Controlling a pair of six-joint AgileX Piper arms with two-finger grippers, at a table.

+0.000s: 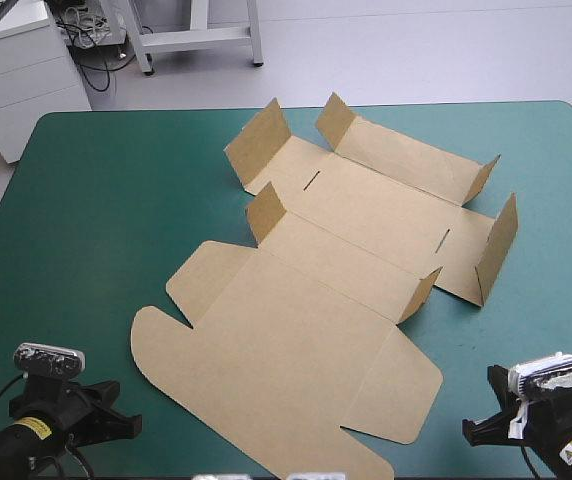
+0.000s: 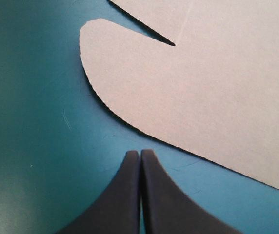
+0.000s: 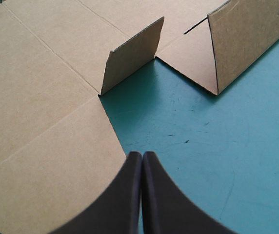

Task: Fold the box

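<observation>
Box (image 1: pixel 336 300) lies open on the tabletop (image 1: pixel 96 200), centre to right, mostly flat. Its long axis runs near-to-far and slants right at the far end. The wide lid panel is at the near end, pointing toward the robot. The tray part is at the far end, where the short side tabs (image 1: pixel 266 212) already stand up and the rest lies flat.

Left end effector (image 1: pixel 131 428) is at the near-left corner, fingers pressed together, holding nothing. The left rounded flap (image 1: pixel 166 350) is ahead of it and a bit to the right. In the wrist view a strip of teal-green cover shows between its tip (image 2: pixel 140 153) and the flap edge (image 2: pixel 129 73).

Right end effector (image 1: pixel 469 432) is at the near-right, also pressed together and empty. In the wrist view its tip (image 3: pixel 142 155) sits just at the edge of the right rounded flap (image 3: pixel 56 185), w/ an upright tab (image 3: pixel 132 53) further ahead.

Judgement: the right arm is nearer the board, so prob. it goes first. Both arms are at the near corners, by the lid flaps. Folding has barely begun.
</observation>
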